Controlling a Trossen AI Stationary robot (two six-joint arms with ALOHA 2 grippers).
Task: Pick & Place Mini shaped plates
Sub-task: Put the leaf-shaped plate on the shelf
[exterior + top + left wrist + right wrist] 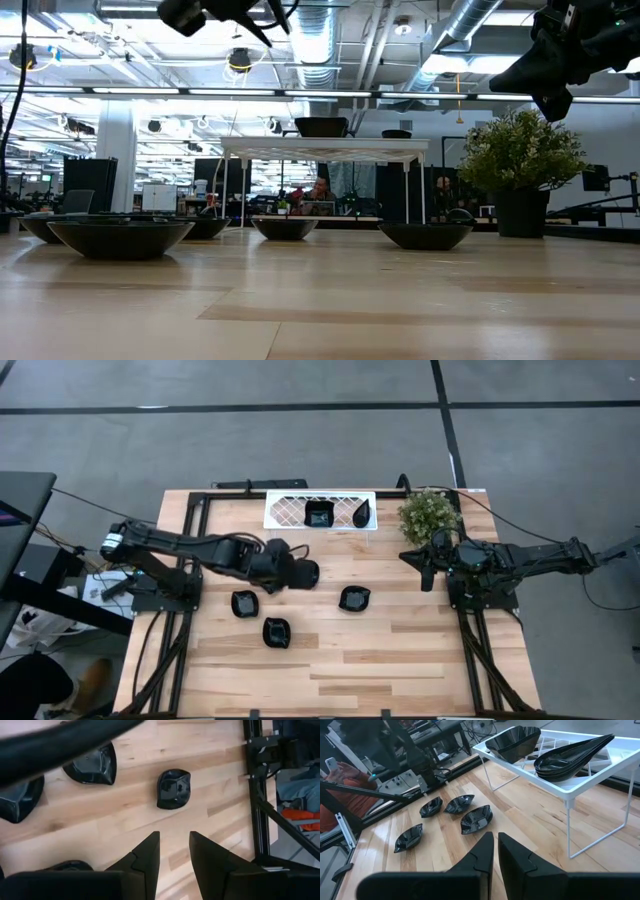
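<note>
High view: left gripper unclenched, empty, above table; right gripper nearly closed, empty; two mini shaped plates on white tray.

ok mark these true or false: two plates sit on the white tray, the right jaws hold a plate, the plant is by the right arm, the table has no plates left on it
1. Two mini shaped plates sit on the white lattice tray: true.
2. The right gripper holds a plate: false, its jaws are nearly closed and empty.
3. The green plant stands beside the right arm: true.
4. No plates remain on the table: false, several still lie there, such as one near the middle.
</note>
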